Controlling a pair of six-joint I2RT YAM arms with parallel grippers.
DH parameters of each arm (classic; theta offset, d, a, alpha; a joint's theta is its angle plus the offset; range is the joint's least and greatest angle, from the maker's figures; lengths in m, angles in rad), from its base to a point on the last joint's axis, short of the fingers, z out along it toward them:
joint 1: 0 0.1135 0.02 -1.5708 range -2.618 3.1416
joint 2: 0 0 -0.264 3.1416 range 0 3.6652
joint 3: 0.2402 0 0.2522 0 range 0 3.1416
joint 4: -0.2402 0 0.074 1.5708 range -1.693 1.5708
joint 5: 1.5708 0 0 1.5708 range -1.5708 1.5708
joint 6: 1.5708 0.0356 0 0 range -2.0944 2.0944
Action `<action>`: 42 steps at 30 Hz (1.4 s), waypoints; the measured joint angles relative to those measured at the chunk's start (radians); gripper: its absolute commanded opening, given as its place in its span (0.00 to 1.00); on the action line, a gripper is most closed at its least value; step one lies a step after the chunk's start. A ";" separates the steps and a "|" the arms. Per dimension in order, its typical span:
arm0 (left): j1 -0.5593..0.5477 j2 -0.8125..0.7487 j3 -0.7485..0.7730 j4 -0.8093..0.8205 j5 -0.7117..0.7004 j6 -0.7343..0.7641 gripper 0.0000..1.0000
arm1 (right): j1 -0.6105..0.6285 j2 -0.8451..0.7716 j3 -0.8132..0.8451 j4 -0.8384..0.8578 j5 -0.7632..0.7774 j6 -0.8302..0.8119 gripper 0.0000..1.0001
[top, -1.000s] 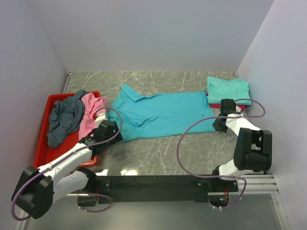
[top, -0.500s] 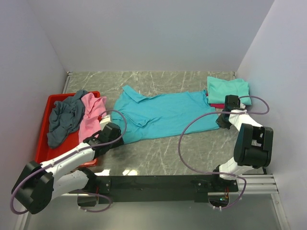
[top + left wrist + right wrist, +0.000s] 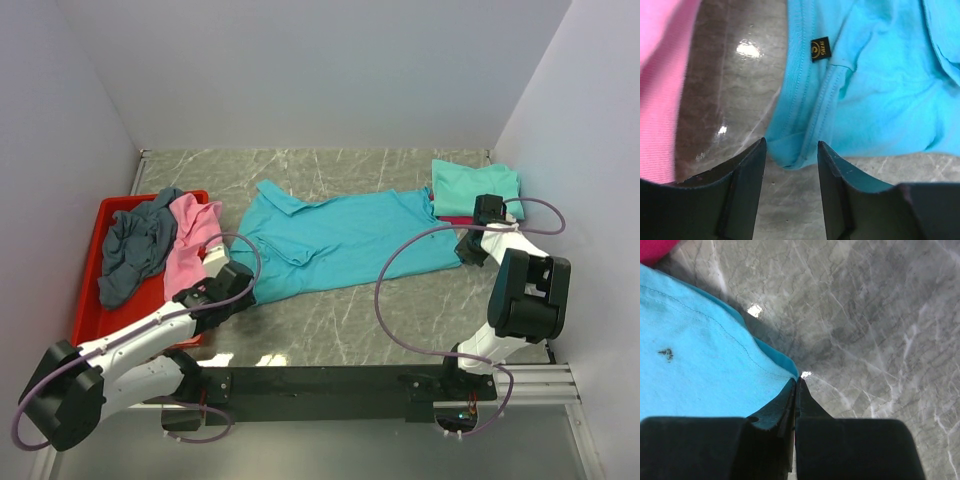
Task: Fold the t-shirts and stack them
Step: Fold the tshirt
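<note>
The turquoise shirt [image 3: 340, 238] lies spread open across the middle of the grey marble table [image 3: 330, 325], collar toward the far left and hem toward the right. The left gripper [image 3: 790, 150] sits low at the shirt's near-left corner with its fingers spread apart, the folded corner of turquoise hem lying in the gap between them without either finger closing on it; a small black label [image 3: 820, 49] shows on the cloth just beyond. The right gripper [image 3: 796, 382] is at the shirt's right edge, fingers pressed together and pinching the corner of the turquoise cloth against the table. To the left, a red tray [image 3: 88, 305] holds a crumpled slate-grey shirt [image 3: 135, 250] and a pink shirt [image 3: 190, 240], the pink one draped over the tray's right rim close to the left gripper. At the far right, a folded mint-green shirt [image 3: 475, 183] rests on top of a crimson shirt [image 3: 452, 218], just beside the turquoise shirt's far-right corner.
</note>
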 measured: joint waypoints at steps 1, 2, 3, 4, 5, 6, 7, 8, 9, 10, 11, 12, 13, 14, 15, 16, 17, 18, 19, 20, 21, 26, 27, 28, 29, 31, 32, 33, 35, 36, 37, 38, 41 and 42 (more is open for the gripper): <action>0.000 0.000 0.000 -0.002 -0.006 -0.008 0.50 | -0.001 0.001 0.001 0.000 -0.001 0.000 0.00; 0.000 0.001 0.000 -0.008 -0.011 -0.015 0.48 | -0.002 0.001 0.001 0.000 -0.003 -0.001 0.00; -0.001 0.002 0.000 -0.013 -0.014 -0.021 0.47 | -0.004 0.001 0.001 0.000 -0.005 -0.003 0.00; -0.002 0.003 0.000 -0.017 -0.020 -0.023 0.46 | -0.005 0.001 0.001 0.000 -0.008 -0.003 0.00; -0.003 0.006 0.000 -0.019 -0.021 -0.029 0.45 | -0.007 0.001 0.001 0.000 -0.011 -0.003 0.00; -0.005 0.009 0.000 -0.020 -0.024 -0.032 0.45 | -0.008 0.001 0.001 0.000 -0.013 -0.003 0.00; -0.008 0.012 0.000 -0.021 -0.025 -0.037 0.45 | -0.008 0.001 0.001 0.000 -0.015 -0.003 0.00; -0.012 0.014 0.000 -0.023 -0.026 -0.040 0.45 | -0.009 0.001 0.001 0.000 -0.016 -0.003 0.00; -0.016 0.013 0.000 -0.025 -0.027 -0.042 0.45 | -0.009 0.001 0.001 0.000 -0.017 -0.003 0.00; -0.021 0.012 0.000 -0.026 -0.027 -0.045 0.46 | -0.009 0.001 0.001 0.001 -0.019 -0.003 0.00; -0.026 0.009 0.000 -0.028 -0.027 -0.045 0.45 | -0.010 0.001 0.002 0.001 -0.020 -0.003 0.00; -0.033 0.002 0.000 -0.030 -0.027 -0.046 0.45 | -0.010 0.002 0.001 0.001 -0.022 -0.003 0.00; -0.039 -0.010 -0.002 -0.030 -0.027 -0.047 0.45 | -0.010 0.002 0.001 0.001 -0.023 -0.003 0.00; -0.041 -0.019 -0.004 -0.028 -0.026 -0.047 0.45 | -0.010 0.003 0.001 0.002 -0.024 -0.003 0.00; -0.043 -0.028 -0.008 -0.027 -0.025 -0.048 0.45 | -0.010 0.003 0.002 0.002 -0.025 -0.003 0.00; -0.044 -0.032 -0.009 -0.029 -0.025 -0.049 0.45 | -0.011 0.004 0.002 0.002 -0.026 -0.003 0.00; -0.044 -0.031 -0.009 -0.030 -0.024 -0.049 0.45 | -0.011 0.004 0.001 0.002 -0.027 -0.004 0.00; -0.044 -0.024 -0.009 -0.030 -0.024 -0.049 0.45 | -0.011 0.004 0.002 0.002 -0.027 -0.004 0.00; -0.044 -0.016 -0.009 -0.030 -0.024 -0.049 0.45 | -0.011 0.004 0.001 0.002 -0.027 -0.004 0.00; -0.044 -0.003 -0.009 -0.031 -0.023 -0.049 0.44 | -0.011 0.004 0.002 0.002 -0.027 -0.006 0.00; -0.044 0.010 -0.009 -0.031 -0.023 -0.049 0.44 | -0.011 0.004 0.002 0.002 -0.027 -0.007 0.00; -0.047 0.057 -0.009 -0.031 -0.023 -0.055 0.25 | -0.011 0.004 0.002 0.002 -0.027 -0.007 0.00; -0.048 0.059 -0.009 -0.031 -0.023 -0.058 0.19 | -0.011 0.004 0.002 0.002 -0.027 -0.007 0.00; -0.048 0.059 -0.009 -0.031 -0.024 -0.061 0.16 | -0.011 0.004 0.002 0.002 -0.027 -0.007 0.00; -0.049 0.059 -0.009 -0.030 -0.024 -0.064 0.13 | -0.011 0.004 0.002 0.002 -0.027 -0.007 0.00; -0.049 0.059 -0.009 -0.030 -0.024 -0.066 0.08 | -0.011 0.004 0.001 0.002 -0.027 -0.007 0.00; -0.049 0.059 -0.009 -0.030 -0.024 -0.066 0.07 | -0.011 0.004 0.001 0.002 -0.027 -0.007 0.00; -0.049 0.060 -0.009 -0.030 -0.024 -0.066 0.04 | -0.011 0.004 0.001 0.002 -0.027 -0.007 0.00; -0.049 0.063 -0.009 -0.029 -0.024 -0.066 0.01 | -0.011 0.004 0.002 0.002 -0.027 -0.007 0.00; -0.049 0.065 -0.009 -0.028 -0.024 -0.066 0.01 | -0.011 0.004 0.001 0.003 -0.027 -0.007 0.00; -0.049 0.068 -0.009 -0.026 -0.024 -0.066 0.01 | -0.011 0.004 0.001 0.002 -0.027 -0.007 0.00; -0.049 0.070 -0.009 -0.025 -0.024 -0.066 0.01 | -0.011 0.004 0.002 0.002 -0.026 -0.007 0.00; -0.049 0.068 -0.008 -0.026 -0.023 -0.063 0.01 | -0.011 0.004 0.002 0.002 -0.024 -0.007 0.00; -0.049 0.067 -0.005 -0.031 -0.020 -0.058 0.01 | -0.011 0.004 0.002 0.002 -0.023 -0.007 0.00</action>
